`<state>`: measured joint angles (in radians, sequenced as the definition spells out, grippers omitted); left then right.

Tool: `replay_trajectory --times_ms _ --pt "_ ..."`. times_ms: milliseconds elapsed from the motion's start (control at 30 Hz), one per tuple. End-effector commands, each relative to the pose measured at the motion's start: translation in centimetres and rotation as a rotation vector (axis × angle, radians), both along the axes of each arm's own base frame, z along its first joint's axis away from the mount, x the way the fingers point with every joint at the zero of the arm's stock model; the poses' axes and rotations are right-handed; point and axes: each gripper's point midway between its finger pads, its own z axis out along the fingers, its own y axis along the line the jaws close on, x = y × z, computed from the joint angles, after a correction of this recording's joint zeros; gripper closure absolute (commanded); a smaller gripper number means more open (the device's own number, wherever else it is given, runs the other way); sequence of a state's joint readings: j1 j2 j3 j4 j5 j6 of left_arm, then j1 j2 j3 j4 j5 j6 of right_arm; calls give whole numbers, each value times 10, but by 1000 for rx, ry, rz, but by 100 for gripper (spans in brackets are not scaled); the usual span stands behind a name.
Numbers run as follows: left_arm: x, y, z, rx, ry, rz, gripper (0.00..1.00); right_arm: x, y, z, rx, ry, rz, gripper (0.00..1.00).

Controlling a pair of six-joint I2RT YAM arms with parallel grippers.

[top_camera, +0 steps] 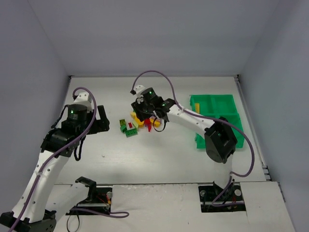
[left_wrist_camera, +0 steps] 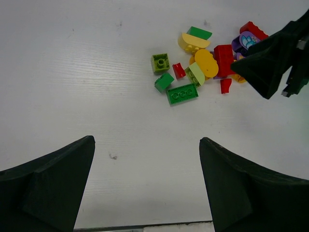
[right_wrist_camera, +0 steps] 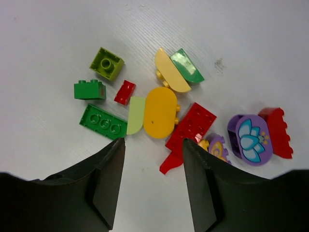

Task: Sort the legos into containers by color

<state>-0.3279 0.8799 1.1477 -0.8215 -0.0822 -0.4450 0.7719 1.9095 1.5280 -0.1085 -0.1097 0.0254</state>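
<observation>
Right wrist, yellow, green, red, purple legos (right_wrist_camera: 159, 112) clustered, right gripper (right_wrist_camera: 153, 145) parted, empty

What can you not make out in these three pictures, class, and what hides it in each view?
Top external: tray's near compartments, mostly covered by the right arm.
Top external: legos too small to count; some under the right gripper.
Left wrist: purple flower brick, partly behind that gripper.
Right wrist: small purple-and-yellow piece, partly behind its own finger.

1 overhead, 2 wrist-cams, shared legos (top_camera: 136, 122)
</observation>
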Motion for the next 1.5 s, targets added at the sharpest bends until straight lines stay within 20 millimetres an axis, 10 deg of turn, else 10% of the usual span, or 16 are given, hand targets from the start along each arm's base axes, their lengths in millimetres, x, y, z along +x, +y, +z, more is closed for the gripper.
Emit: replay_trajectory --times_ms 0,733,1167,1400,1467 --pt "0 2 10 -22 -41 18 17 13 23 8 37 -36 16 52" --pt "-15 5 1 -28 -19 18 17 27 43 -65 -4 68 -36 42" --pt "-10 -4 -1 -57 -12 -4 17 -22 23 -65 10 141 -70 100" --pt "-6 -8 -4 -70 -3 -8 17 -43 16 -54 17 144 -55 98" --pt "-5 -9 -4 -78 -4 -10 17 -41 15 -47 17 118 -42 72"
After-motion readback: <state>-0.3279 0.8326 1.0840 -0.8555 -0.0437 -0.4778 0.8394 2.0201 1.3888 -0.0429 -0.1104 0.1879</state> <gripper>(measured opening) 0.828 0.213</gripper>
